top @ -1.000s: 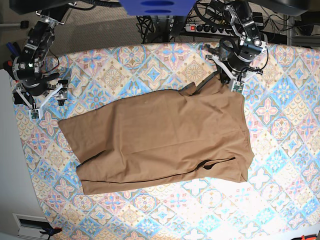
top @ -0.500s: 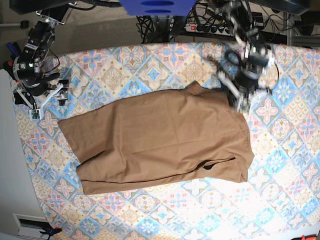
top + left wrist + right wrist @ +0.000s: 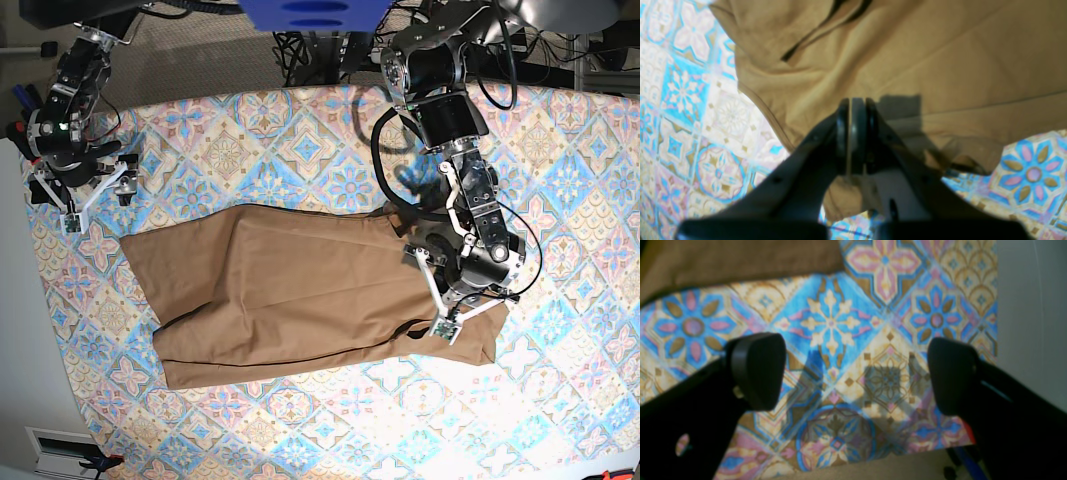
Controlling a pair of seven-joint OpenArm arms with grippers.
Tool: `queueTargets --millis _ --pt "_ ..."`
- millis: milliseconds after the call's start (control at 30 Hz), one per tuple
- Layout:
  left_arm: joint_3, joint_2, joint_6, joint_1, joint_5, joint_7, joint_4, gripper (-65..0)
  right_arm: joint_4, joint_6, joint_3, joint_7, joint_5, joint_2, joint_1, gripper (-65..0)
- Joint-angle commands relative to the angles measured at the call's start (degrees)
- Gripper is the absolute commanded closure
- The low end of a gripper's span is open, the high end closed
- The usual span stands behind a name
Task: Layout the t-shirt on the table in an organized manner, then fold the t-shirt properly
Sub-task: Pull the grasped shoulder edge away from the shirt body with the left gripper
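On the table [image 3: 300, 120], the left tool [image 3: 462, 312], pressed together, overlies the t-shirt [image 3: 300, 290]; the right tool [image 3: 853, 376] is spread.

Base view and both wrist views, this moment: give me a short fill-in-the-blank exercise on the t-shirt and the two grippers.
1. The left gripper has its jaws ____.
2. The right gripper hangs over the bare table with its jaws ____.
3. The t-shirt is ____ in colour.
4. In the base view, the arm reaching out over the t-shirt is the ____ one.

Missing words: shut; open; tan-brown; left
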Motion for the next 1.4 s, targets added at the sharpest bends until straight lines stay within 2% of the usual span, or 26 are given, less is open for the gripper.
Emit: queueTargets --millis 0,133,300,400,567,633,767,900,1100,1367 --pt "0.0 -0.1 0.3 -1.5 -0.1 -0.6 1.2 0.0 1.1 -0.1 0.5 1.2 0.4 1.0 0.4 -65.0" --pt "-0.3 -0.7 0.3 1.2 -0.2 -0.6 2.9 0.0 1.0 -0.1 0.5 1.2 0.4 1.0 0.4 -65.0" --pt "-3.4 -0.4 0.3 9.5 -1.5 -0.6 15.6 -20.7 1.0 -0.1 0.3 1.2 0.4 1.0 0.4 -65.0" --pt "-7.9 -0.1 0.3 14.8 -8.1 -0.9 18.8 -29.0 0.9 -0.1 0.3 1.2 0.4 1.0 0.6 -65.0" --pt "-17.8 -3.0 0.3 20.6 -26.0 -0.8 16.4 -25.8 1.0 -0.1 0.2 1.2 0.4 1.0 0.4 -65.0" --pt "-19.0 -5.6 0.3 22.1 -32.2 -0.8 13.1 -23.4 1.0 -0.1 0.2 1.2 0.4 1.0 0.4 -65.0" --pt "-19.0 -8.7 0.3 22.8 -40.2 -0.8 6.5 -20.8 1.0 -0.1 0.2 1.2 0.3 1.0 0.3 -65.0" --pt "-19.0 -9.5 0.3 22.4 -42.9 -0.9 2.6 -20.8 1.0 -0.1 0.2 1.2 0.3 1.0 -0.5 -65.0" --pt "-18.8 -7.7 0.3 21.3 -42.3 -0.9 2.5 -20.8 1.0 -0.1 0.2 1.3 0.3 1.0 -1.6 -65.0" --pt "-18.8 -7.5 0.3 17.7 -42.2 -0.9 -1.8 -20.8 1.1 -0.1 0.2 1.3 0.3 1.0 -1.6 -65.0"
